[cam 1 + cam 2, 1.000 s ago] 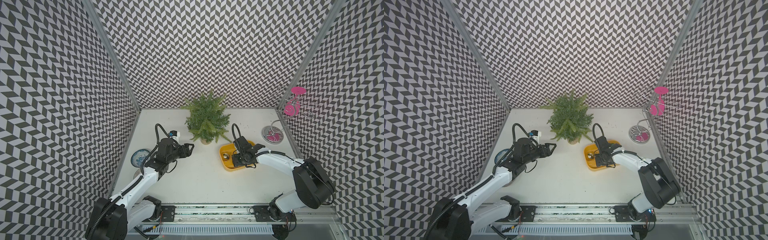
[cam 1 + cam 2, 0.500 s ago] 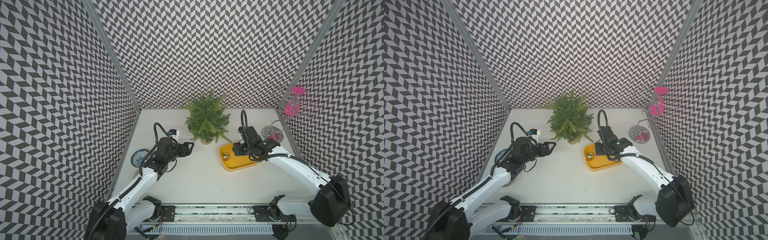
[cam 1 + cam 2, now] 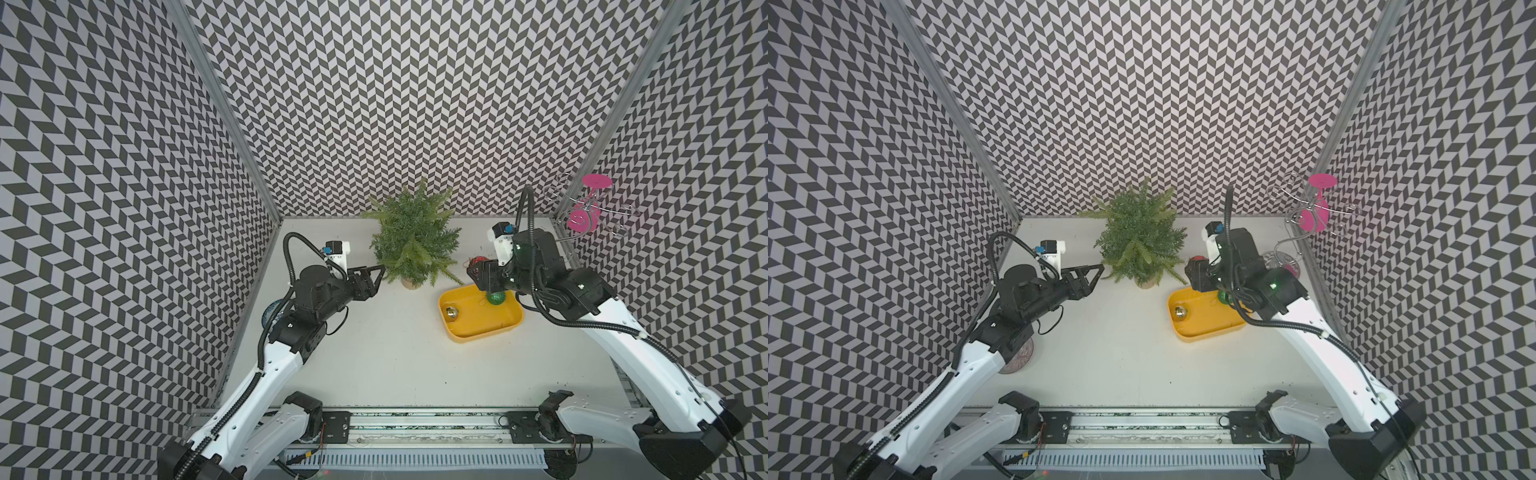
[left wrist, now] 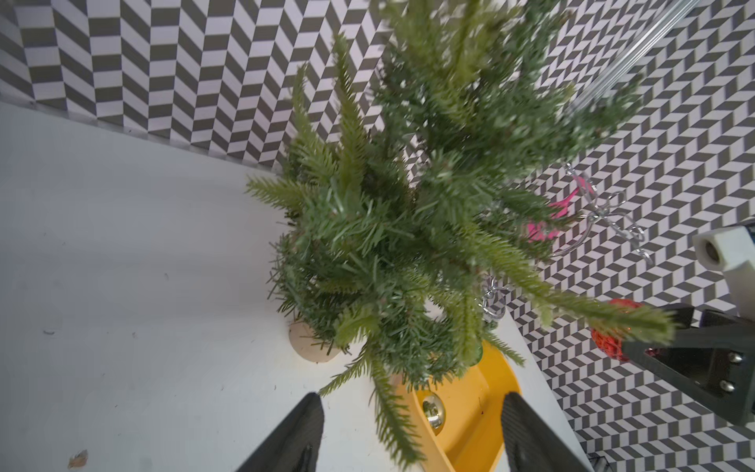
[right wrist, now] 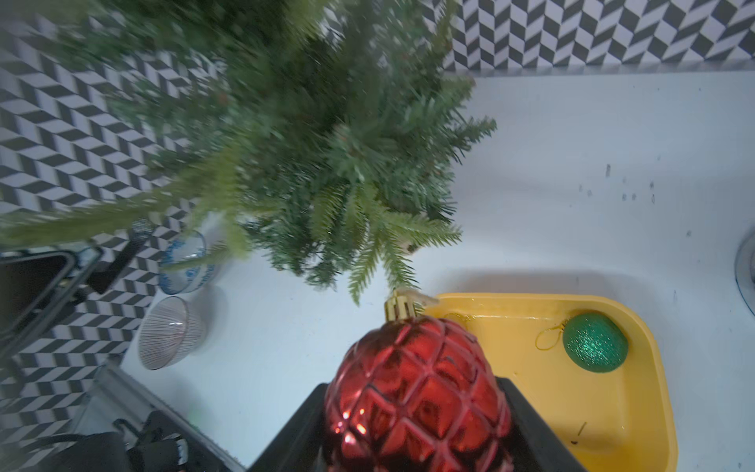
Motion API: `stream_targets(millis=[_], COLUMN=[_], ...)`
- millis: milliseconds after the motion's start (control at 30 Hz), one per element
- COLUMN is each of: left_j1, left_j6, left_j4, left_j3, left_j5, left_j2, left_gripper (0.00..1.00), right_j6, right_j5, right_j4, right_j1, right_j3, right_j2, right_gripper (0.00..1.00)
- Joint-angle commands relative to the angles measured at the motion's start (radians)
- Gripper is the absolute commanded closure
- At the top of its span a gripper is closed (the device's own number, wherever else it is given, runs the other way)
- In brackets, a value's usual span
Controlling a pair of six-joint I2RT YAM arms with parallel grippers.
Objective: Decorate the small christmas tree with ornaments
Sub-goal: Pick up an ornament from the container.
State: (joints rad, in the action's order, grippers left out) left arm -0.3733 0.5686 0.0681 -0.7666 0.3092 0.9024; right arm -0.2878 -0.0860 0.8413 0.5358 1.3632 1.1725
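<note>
Red bauble is sitting clamped in right claw, cap facing small christmas tree for hooking; left claw is hovering half-open, empty.

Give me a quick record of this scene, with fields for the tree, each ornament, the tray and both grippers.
tree: small christmas tree, upright near the back wall, no ornament visible on it
held: red ornament, clamped in the right gripper beside the tree's lower branches
in tray: green ornament and gold ornament, apart from each other
tray: yellow tray, on the table next to the tree
free arm: left gripper, open and empty, at the tree's opposite side
</note>
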Motion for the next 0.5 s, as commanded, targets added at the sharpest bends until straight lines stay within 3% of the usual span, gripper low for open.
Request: stream_targets(millis=[0, 467], left_j1=[-0.005, -0.012], left_j6=[-0.018, -0.034], left_j4=[0.023, 0.022], left_j3=[-0.061, -0.238], left_j5=[0.04, 0.134], left_j2=[-0.018, 0.045], left_gripper=[0.33, 0.41], right_j6=[0.026, 0.047], right_j5=[-0.091, -0.184], right_j4=[0.017, -0.006], right_j1=[0.004, 0.006], right_j3=[0.071, 0.329], right_j2=[-0.011, 0.111], right_gripper=[0.41, 0.41])
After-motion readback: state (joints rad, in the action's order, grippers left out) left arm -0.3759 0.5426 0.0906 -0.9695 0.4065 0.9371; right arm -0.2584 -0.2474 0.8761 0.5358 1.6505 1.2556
